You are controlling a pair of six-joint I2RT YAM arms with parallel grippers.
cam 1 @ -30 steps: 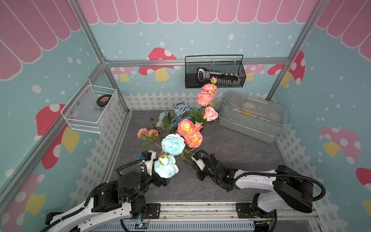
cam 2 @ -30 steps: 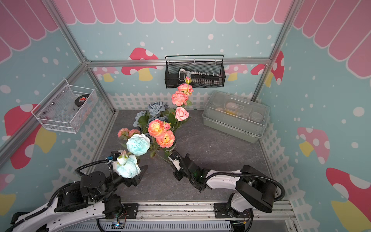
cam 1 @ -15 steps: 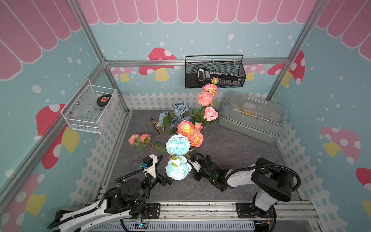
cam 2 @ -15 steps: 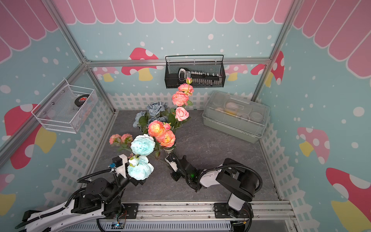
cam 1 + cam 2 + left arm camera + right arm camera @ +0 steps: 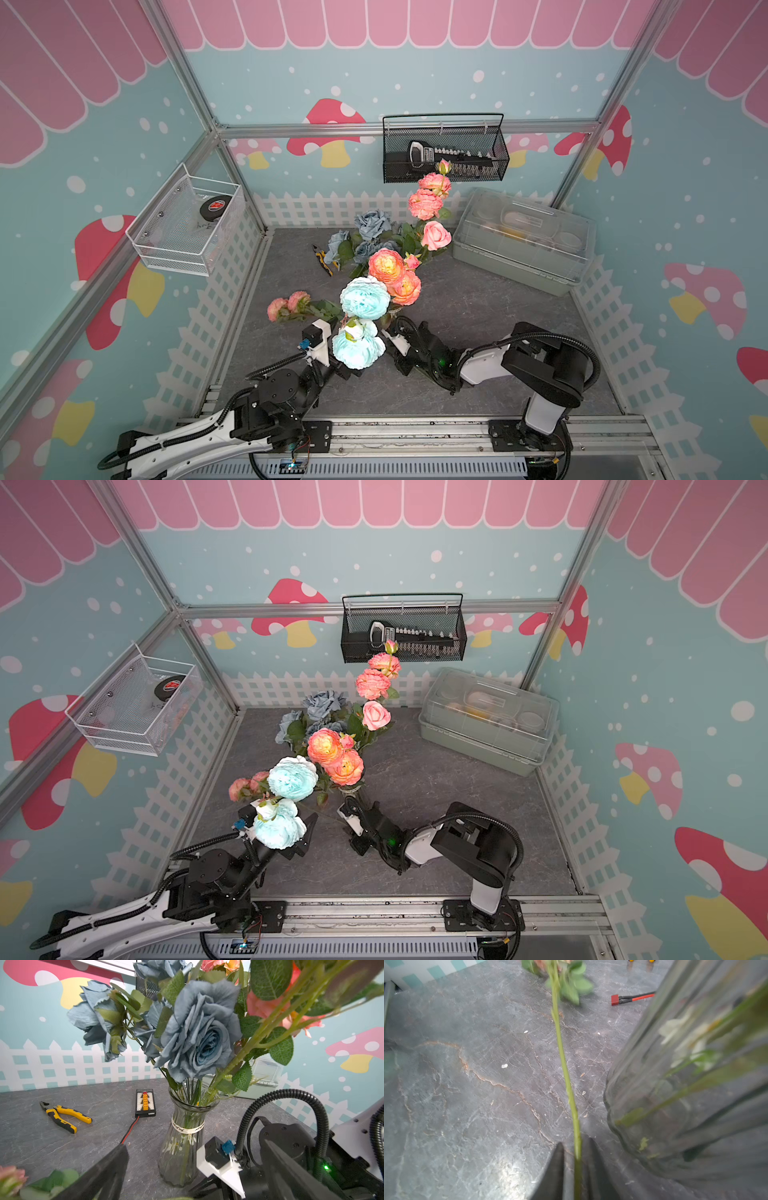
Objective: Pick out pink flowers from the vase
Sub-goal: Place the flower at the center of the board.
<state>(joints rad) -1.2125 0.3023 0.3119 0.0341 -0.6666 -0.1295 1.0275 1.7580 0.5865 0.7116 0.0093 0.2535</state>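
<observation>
vase (image 5: 182,1140): clear ribbed glass with a wide rim and a thin neck with a pale band around it. It stands upright on the grey surface (image 5: 478,299), near the front, between the 2 arms.
pink flowers (image 5: 386,266): coral-pink ruffled blooms with yellow middles, 1 smooth pink rose (image 5: 435,235), a small bud (image 5: 444,166) at the tip, and green leafy stems. Most stand in the vase and lean toward the back wall.
loose spray (image 5: 286,303): 2 small pink blooms with leaves, outside the vase, low by the fence on the left arm's side. Its thin green stem (image 5: 566,1076) runs to the right fingers.
right fingers (image 5: 554,1169): only a little apart, just beside the foot of the vase. The stem is between them, and a small gap shows beside it.
left fingers (image 5: 99,1176): wide apart, holding nothing, pointing at the vase.
aqua blooms (image 5: 357,349): pale and ruffled; 1 hangs over the left fingers.
grey-blue roses (image 5: 199,1039): in the vase too.
pliers (image 5: 62,1114): yellow handles, flat on the surface behind the vase.
</observation>
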